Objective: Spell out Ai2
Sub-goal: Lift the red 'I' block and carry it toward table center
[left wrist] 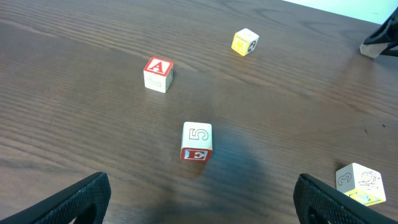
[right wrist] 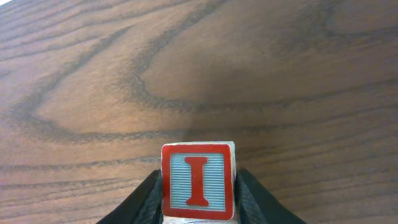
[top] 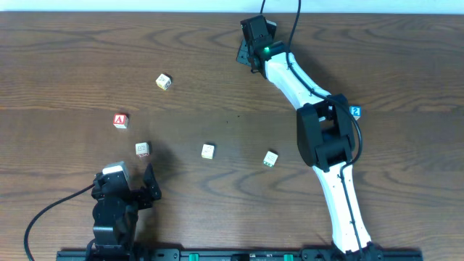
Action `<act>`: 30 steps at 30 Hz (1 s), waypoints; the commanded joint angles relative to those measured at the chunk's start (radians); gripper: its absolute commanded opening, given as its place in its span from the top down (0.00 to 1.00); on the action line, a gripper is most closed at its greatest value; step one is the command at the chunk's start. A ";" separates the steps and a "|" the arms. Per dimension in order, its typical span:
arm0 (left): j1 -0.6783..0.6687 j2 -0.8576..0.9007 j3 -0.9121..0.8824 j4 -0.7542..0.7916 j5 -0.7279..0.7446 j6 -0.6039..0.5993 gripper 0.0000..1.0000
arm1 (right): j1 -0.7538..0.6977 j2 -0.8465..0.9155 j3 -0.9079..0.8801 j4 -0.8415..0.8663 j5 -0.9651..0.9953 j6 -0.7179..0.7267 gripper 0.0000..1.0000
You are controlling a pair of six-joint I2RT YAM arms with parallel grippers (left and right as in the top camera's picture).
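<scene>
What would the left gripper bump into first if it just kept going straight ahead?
Most likely the E block, lying almost centred ahead of the open left gripper. The A block sits farther on, slightly left.

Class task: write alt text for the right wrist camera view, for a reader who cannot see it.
A wooden cube with a red-framed letter I sits between the dark fingers of the right pincer, close against its sides. Behind it stretches brown wood-grain table.
</scene>
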 commanded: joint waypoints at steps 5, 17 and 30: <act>0.005 -0.006 -0.016 0.002 0.000 0.018 0.05 | 0.008 0.020 0.023 -0.012 0.018 0.008 0.66; 0.005 -0.006 -0.016 0.002 0.000 0.018 0.05 | 0.006 0.015 0.048 -0.052 0.018 -0.062 0.74; 0.005 -0.006 -0.016 0.002 0.000 0.018 0.05 | 0.016 0.011 0.364 -0.421 -0.003 -0.153 0.90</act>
